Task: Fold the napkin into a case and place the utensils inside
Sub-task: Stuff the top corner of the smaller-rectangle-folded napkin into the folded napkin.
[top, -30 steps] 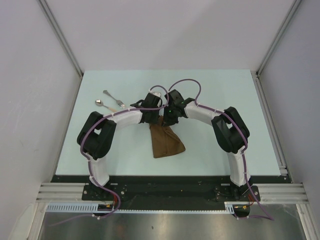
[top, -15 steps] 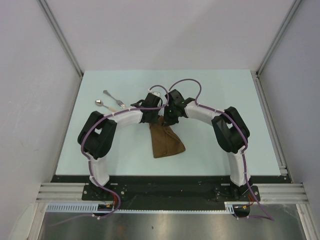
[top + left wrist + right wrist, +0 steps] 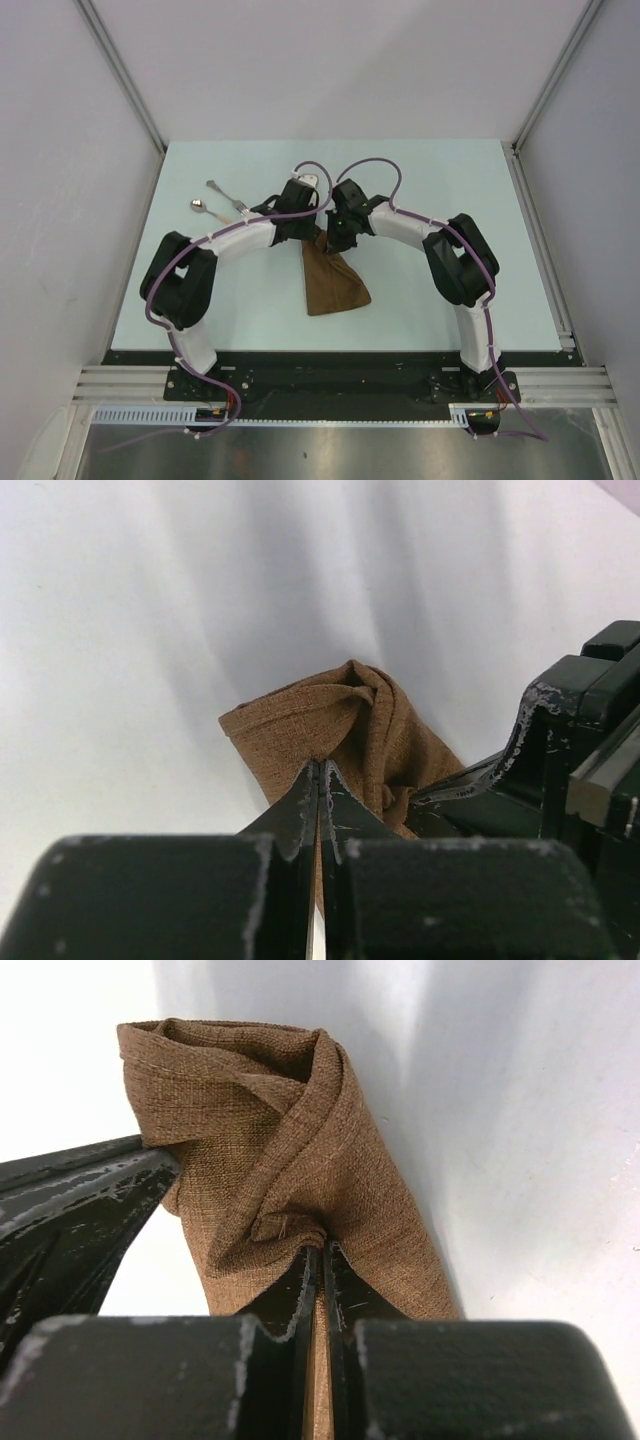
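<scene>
**Two grippers closed on one end of the napkin**

Both arms meet near the middle of the table (image 3: 430, 190). The left gripper (image 3: 319, 771) is closed, and its fingertips pinch an edge of the brown napkin (image 3: 335, 715). The right gripper (image 3: 318, 1252) is closed also, on a fold of the same cloth just beside the left one. In the top view the bunched far end of the napkin is hidden under the two grippers. Only its wider near part shows, lying on the table. Whether the pinched end is lifted from the surface, I cannot tell. The fork (image 3: 224, 194) and the spoon (image 3: 199, 205) lie at the far left, apart from the cloth. The spoon's handle is partly covered by the left arm (image 3: 235, 238), and its colour is hard to make out.
</scene>
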`<action>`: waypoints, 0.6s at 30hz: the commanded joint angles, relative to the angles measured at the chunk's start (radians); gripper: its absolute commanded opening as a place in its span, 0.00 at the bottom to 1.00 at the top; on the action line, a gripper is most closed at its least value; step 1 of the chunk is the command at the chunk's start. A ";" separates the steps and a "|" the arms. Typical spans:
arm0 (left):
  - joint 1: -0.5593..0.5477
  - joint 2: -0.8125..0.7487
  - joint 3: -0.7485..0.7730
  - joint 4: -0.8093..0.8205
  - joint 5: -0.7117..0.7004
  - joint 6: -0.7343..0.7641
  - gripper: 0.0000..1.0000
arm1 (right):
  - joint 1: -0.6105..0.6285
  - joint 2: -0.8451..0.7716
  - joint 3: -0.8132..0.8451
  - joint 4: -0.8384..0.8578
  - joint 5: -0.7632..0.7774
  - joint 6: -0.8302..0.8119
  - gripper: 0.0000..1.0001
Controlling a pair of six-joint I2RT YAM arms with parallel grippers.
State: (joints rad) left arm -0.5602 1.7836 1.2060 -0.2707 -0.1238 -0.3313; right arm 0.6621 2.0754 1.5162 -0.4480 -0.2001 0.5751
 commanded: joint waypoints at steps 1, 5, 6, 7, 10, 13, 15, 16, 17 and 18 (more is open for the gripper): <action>0.009 -0.058 -0.022 0.047 0.052 -0.003 0.00 | 0.014 -0.012 0.073 -0.050 -0.002 -0.021 0.00; 0.010 -0.055 -0.036 0.062 0.070 -0.006 0.00 | 0.025 0.018 0.133 -0.090 0.019 -0.021 0.00; 0.009 -0.056 -0.039 0.062 0.072 -0.009 0.00 | 0.030 0.034 0.148 -0.110 0.024 -0.021 0.00; 0.013 -0.058 -0.046 0.070 0.076 -0.014 0.00 | 0.034 0.044 0.160 -0.118 0.027 -0.026 0.00; 0.017 -0.073 -0.057 0.083 0.076 -0.020 0.00 | 0.047 0.078 0.196 -0.155 0.051 -0.032 0.00; 0.022 -0.085 -0.059 0.088 0.073 -0.021 0.00 | 0.056 0.086 0.179 -0.141 0.047 -0.032 0.00; 0.026 -0.087 -0.060 0.091 0.075 -0.025 0.00 | 0.062 0.089 0.177 -0.130 0.045 -0.024 0.00; 0.026 -0.092 -0.065 0.096 0.076 -0.025 0.00 | 0.062 0.092 0.176 -0.126 0.041 -0.020 0.00; 0.029 -0.093 -0.068 0.100 0.078 -0.029 0.00 | 0.060 0.094 0.174 -0.118 0.036 -0.014 0.00; 0.028 -0.093 -0.069 0.100 0.084 -0.031 0.00 | 0.059 0.097 0.174 -0.104 0.034 -0.003 0.00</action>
State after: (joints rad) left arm -0.5392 1.7500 1.1439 -0.2218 -0.0677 -0.3405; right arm 0.7158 2.1609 1.6764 -0.5674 -0.1650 0.5568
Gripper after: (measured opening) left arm 0.004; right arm 0.050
